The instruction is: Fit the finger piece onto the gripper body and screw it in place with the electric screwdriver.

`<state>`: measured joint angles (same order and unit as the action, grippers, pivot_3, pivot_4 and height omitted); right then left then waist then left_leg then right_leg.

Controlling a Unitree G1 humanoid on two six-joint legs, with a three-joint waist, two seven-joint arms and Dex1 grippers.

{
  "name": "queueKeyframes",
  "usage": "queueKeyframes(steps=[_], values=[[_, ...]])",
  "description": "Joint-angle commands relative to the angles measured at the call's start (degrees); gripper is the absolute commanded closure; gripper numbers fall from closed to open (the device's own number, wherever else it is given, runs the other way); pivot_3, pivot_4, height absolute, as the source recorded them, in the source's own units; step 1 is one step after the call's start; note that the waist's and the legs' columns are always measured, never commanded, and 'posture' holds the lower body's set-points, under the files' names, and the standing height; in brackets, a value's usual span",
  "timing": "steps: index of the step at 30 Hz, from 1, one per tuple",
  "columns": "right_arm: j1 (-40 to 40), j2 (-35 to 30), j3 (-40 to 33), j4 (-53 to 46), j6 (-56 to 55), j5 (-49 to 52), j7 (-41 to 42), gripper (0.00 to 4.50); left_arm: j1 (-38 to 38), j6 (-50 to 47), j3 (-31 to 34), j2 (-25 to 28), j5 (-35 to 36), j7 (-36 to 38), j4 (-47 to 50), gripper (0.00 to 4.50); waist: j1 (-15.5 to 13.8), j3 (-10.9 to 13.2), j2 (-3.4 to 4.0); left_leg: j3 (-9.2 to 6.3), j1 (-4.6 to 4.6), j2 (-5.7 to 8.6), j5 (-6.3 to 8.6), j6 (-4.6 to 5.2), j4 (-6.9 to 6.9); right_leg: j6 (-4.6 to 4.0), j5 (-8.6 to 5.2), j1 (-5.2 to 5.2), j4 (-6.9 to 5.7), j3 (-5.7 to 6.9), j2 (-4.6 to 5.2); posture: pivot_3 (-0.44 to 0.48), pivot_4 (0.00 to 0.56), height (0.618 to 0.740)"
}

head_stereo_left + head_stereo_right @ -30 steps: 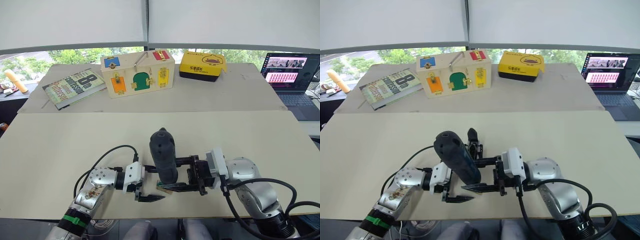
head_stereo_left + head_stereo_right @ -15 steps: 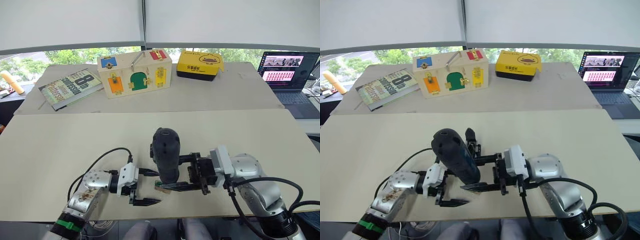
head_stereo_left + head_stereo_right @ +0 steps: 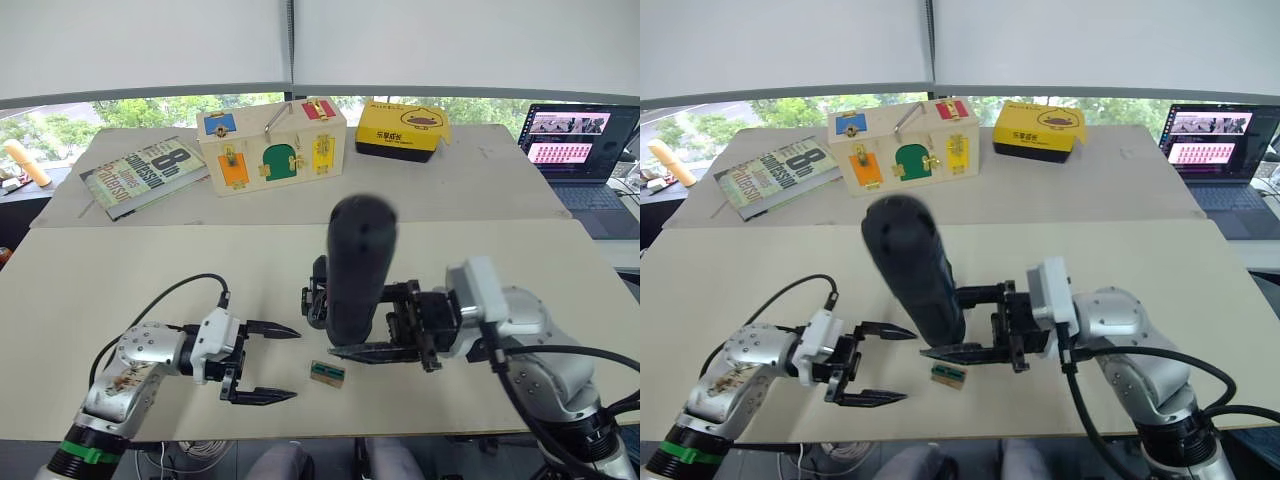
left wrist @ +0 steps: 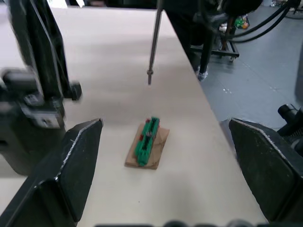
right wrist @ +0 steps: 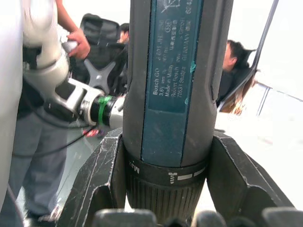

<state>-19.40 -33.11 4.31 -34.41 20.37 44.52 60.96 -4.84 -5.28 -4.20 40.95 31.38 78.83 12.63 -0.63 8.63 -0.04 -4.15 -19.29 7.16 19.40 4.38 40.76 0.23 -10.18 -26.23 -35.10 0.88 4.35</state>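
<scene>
My right gripper (image 3: 352, 322) is shut on the electric screwdriver (image 3: 358, 265), a thick black cylinder held upright above the table's front middle. Its thin bit (image 4: 154, 42) points down and ends just above the table. The black gripper body (image 3: 315, 300) stands right behind the screwdriver, mostly hidden by it. A small flat green-and-tan rectangle (image 3: 327, 373) lies on the table below the screwdriver. To the left of the screwdriver, my left gripper (image 3: 290, 363) is open and holds nothing, its fingertips pointing at the rectangle. The finger piece stands on the gripper body.
Along the back stand a wooden latch box (image 3: 272, 147), a book (image 3: 140, 175) and a yellow box (image 3: 403, 128). A laptop (image 3: 580, 140) sits at the far right. The table's front edge (image 3: 330, 437) runs close below both grippers. The right wrist view shows people behind the screwdriver.
The right gripper has lifted the screwdriver higher and stood it more upright. The left gripper has drawn back to the left, away from the screwdriver. The green-and-tan rectangle now lies uncovered.
</scene>
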Motion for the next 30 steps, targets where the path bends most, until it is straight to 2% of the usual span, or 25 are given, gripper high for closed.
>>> queueKeyframes(steps=[1, 4, 8, 18, 30], values=[[-2.5, -1.3, -4.8, -2.1, 2.1, 5.4, -2.4, 2.55, 0.4, -4.5, 4.7, 2.1, 5.6, -0.6, 4.1, 0.0, 0.0, 0.0, 0.0, 0.0, 0.01, 0.0, 0.0, 0.0, 0.0, 0.0, 0.0, 0.01, 0.0, 0.01, 0.0, 0.0, 0.15, 0.74], [-4.8, -2.7, -7.6, -1.0, 4.7, 9.0, -4.2, 2.55, 0.6, -7.4, 7.7, 3.1, 8.1, -1.4, 4.0, 0.0, 0.0, 0.0, 0.0, 0.0, 0.0, 0.01, 0.0, 0.0, 0.0, 0.0, 0.0, 0.0, 0.0, 0.01, 0.0, 0.0, 0.15, 0.74], [-8.0, -3.4, -10.0, 1.4, 7.6, 12.5, -6.1, 2.55, 0.2, -7.7, 10.3, 3.6, 7.7, -1.7, 1.1, 0.0, 0.0, 0.0, 0.0, 0.0, 0.0, 0.0, 0.0, 0.0, -0.02, 0.0, 0.0, 0.0, 0.01, 0.03, -0.01, 0.0, 0.15, 0.74], [-16.3, -3.1, -10.6, 12.6, 8.7, 10.4, -6.2, 2.55, -4.6, -5.9, 11.5, -0.1, 5.3, -6.0, -3.6, 0.0, 0.0, 0.0, -0.01, 0.01, -0.03, 0.01, 0.0, 0.0, -0.05, -0.01, 0.0, -0.04, 0.02, 0.02, 0.02, 0.0, 0.15, 0.74], [-21.9, 7.8, -5.8, 18.5, 5.3, 2.3, -8.5, 2.55, -7.9, -0.9, 8.3, -4.9, -1.3, -6.7, -12.3, 0.0, 0.3, 0.0, 0.0, 0.01, -0.06, 0.03, -0.01, 0.0, -0.06, -0.02, 0.0, -0.1, -0.02, 0.05, 0.01, 0.0, 0.15, 0.74]])
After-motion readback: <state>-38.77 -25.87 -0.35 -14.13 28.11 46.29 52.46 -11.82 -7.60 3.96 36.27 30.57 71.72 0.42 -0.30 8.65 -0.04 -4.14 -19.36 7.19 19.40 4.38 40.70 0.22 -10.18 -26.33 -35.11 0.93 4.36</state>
